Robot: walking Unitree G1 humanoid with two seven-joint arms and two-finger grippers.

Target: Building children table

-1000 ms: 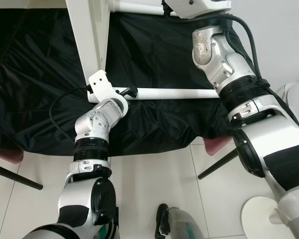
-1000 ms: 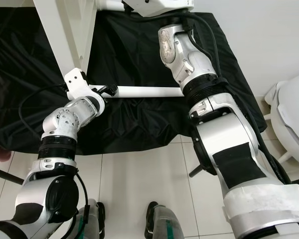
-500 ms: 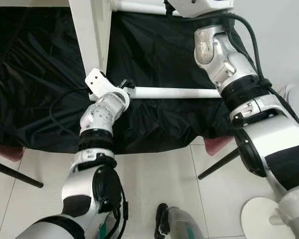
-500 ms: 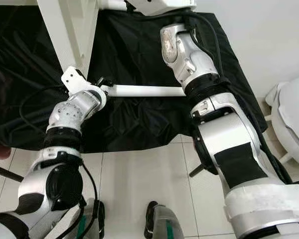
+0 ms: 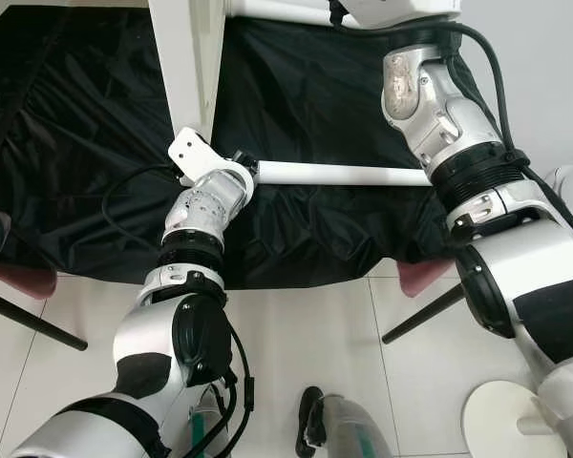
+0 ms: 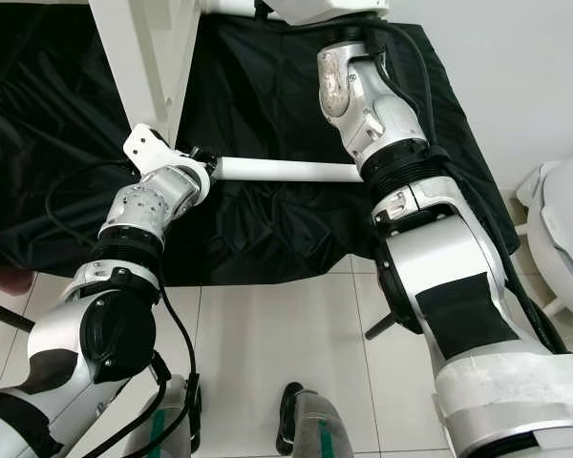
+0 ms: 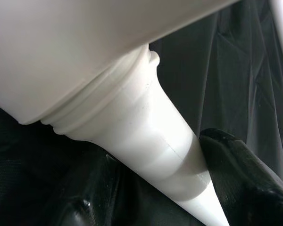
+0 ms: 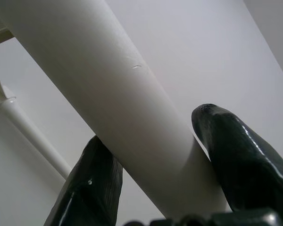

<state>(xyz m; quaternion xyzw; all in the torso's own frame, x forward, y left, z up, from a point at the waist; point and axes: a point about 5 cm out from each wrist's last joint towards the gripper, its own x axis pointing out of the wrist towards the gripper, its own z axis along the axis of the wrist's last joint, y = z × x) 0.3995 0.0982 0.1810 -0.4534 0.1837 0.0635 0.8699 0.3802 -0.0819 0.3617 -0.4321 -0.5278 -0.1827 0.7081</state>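
Two white legs are already seated in the upturned table top (image 5: pixel 186 57), which lies on its side on the black sheet (image 5: pixel 76 143); whether they are tight, or more remain, I cannot tell. Near its corner, the left gripper (image 5: pixel 241 164) pinches the near leg (image 5: pixel 344 175) by its threaded end, while the right gripper (image 8: pixel 165 174) is clamped round the far leg (image 8: pixel 99 99).

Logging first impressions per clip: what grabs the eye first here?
The two silver arms working on a white table lying over a black sheet. The left gripper is shut on a white table leg at its near end, beside the tabletop; the right gripper is shut on another leg.
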